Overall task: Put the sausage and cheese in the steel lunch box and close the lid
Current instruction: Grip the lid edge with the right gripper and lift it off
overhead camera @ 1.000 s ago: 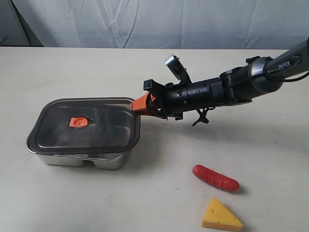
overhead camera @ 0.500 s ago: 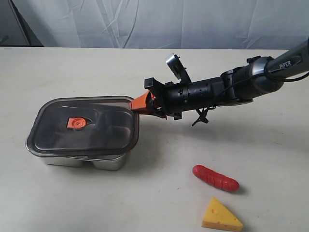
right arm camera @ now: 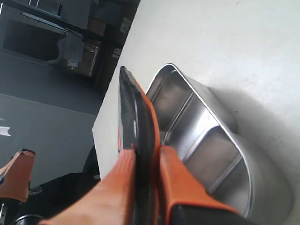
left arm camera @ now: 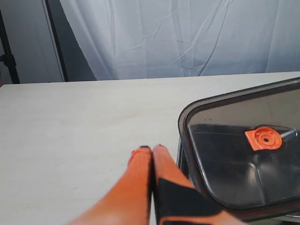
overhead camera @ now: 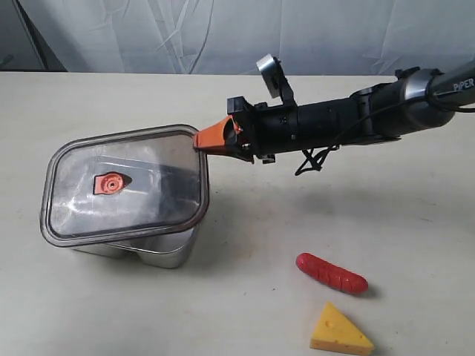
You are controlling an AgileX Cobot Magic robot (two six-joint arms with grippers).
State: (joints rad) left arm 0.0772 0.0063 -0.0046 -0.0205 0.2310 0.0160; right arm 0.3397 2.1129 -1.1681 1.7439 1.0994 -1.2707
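My right gripper (overhead camera: 202, 142) is shut on the right edge of the dark translucent lid (overhead camera: 126, 184), which tilts up off the steel lunch box (overhead camera: 159, 254) on that side. The right wrist view shows the lid (right arm camera: 140, 122) edge-on between the orange fingers (right arm camera: 183, 180), with the box's two bare compartments (right arm camera: 197, 136) under it. The red sausage (overhead camera: 331, 273) and the yellow cheese (overhead camera: 338, 331) lie on the table at the front right, away from the box. My left gripper (left arm camera: 152, 149) is shut and empty, held above the table away from the box and the lid (left arm camera: 243, 154).
The white table (overhead camera: 111, 96) stretches behind and left of the box. A pale curtain (overhead camera: 245, 30) hangs along its far edge. My right arm (overhead camera: 349, 119) reaches in low from the right across the middle.
The right gripper has risen with the lid's right edge, tilting the lid up off the box. The sausage, the cheese and the box have stayed put.
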